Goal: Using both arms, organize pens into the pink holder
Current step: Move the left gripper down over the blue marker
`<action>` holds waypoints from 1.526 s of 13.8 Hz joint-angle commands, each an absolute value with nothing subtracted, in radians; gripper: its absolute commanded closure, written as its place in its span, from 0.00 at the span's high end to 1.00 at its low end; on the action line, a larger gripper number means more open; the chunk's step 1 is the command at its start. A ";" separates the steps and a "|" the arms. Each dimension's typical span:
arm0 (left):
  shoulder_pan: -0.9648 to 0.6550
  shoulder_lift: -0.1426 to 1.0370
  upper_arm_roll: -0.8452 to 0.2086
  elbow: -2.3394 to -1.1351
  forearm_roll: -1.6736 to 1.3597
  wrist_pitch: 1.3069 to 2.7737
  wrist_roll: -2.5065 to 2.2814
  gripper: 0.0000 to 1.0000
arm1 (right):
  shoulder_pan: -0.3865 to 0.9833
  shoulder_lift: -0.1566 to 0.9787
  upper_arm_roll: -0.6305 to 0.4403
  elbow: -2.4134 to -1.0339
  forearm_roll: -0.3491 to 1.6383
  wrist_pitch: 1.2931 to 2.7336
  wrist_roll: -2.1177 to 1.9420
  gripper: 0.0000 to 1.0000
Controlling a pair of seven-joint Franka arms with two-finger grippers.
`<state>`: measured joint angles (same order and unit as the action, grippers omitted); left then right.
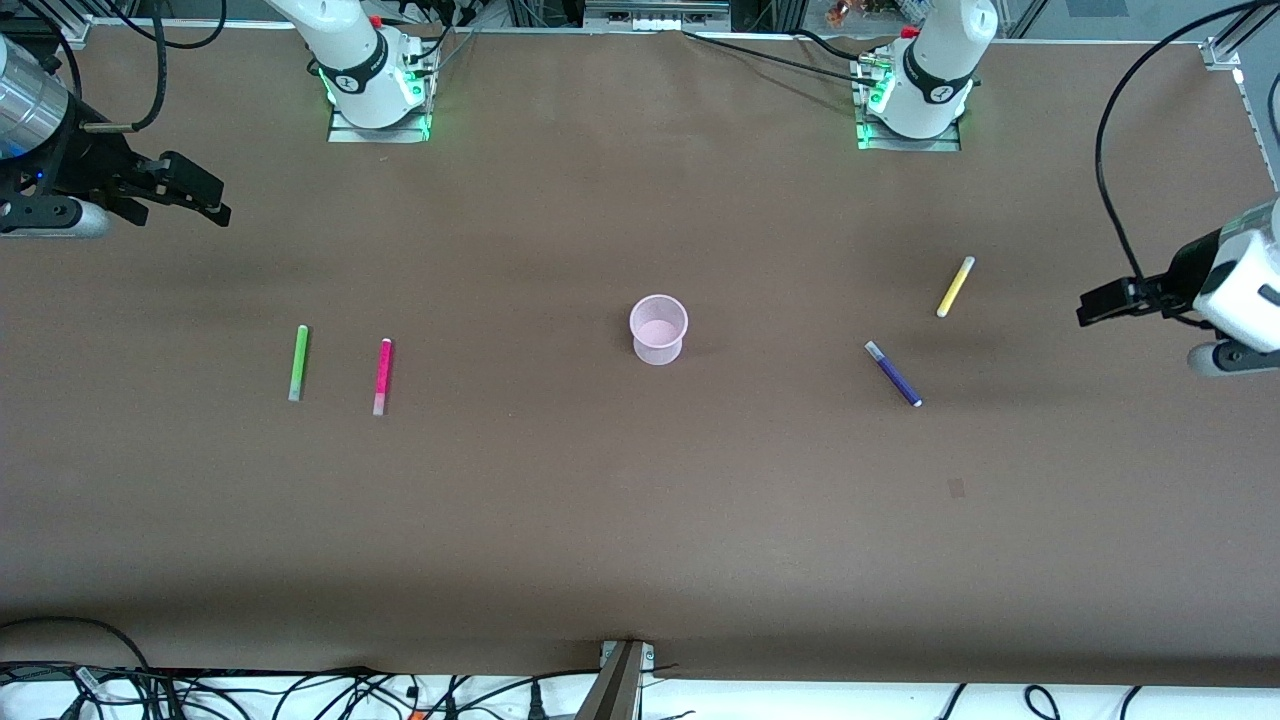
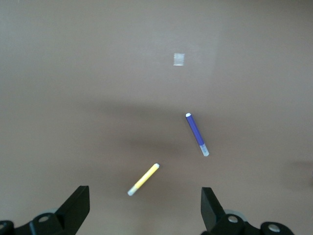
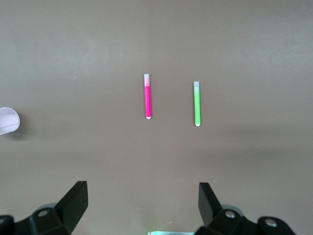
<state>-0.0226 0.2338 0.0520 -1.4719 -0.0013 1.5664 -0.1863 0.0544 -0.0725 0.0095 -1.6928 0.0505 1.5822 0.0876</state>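
Note:
The pink holder [image 1: 658, 328] stands upright and empty at the middle of the table; its edge also shows in the right wrist view [image 3: 8, 121]. The lime green pen [image 1: 299, 362] [image 3: 196, 104] and the magenta pen [image 1: 383, 376] [image 3: 147, 96] lie side by side toward the right arm's end. The purple pen [image 1: 893, 373] [image 2: 196, 134] and the yellow pen [image 1: 955, 287] [image 2: 144, 179] lie toward the left arm's end. My right gripper [image 1: 200, 190] [image 3: 142, 203] is open and empty, up over the table's right-arm end. My left gripper [image 1: 1100, 303] [image 2: 145, 205] is open and empty, over the left-arm end beside the yellow pen.
The table is covered in brown paper. A small pale square mark [image 1: 956, 487] [image 2: 179, 59] is on it, nearer to the front camera than the purple pen. Cables lie along the front edge [image 1: 300, 690]. The arm bases [image 1: 375, 90] [image 1: 915, 100] stand at the back edge.

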 commanded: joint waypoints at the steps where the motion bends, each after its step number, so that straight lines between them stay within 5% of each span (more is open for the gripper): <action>1: -0.034 0.256 0.048 -1.547 -0.017 1.656 -0.357 1.00 | 0.046 -0.091 0.014 -1.712 0.049 1.592 0.095 1.00; 11: -0.034 0.258 -0.001 -2.017 -0.109 2.271 -1.040 1.00 | 0.046 -0.091 0.011 -1.712 0.049 1.592 0.095 1.00; 21: -0.037 0.423 -0.064 -2.120 -0.112 2.601 -1.127 1.00 | 0.043 -0.035 -0.003 -1.647 0.046 1.608 0.095 1.00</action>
<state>-0.0343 0.4001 -0.0564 -2.1049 -0.0905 2.5535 -1.1157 0.0517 -0.0443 -0.0100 -1.6723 0.0505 1.6111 0.0876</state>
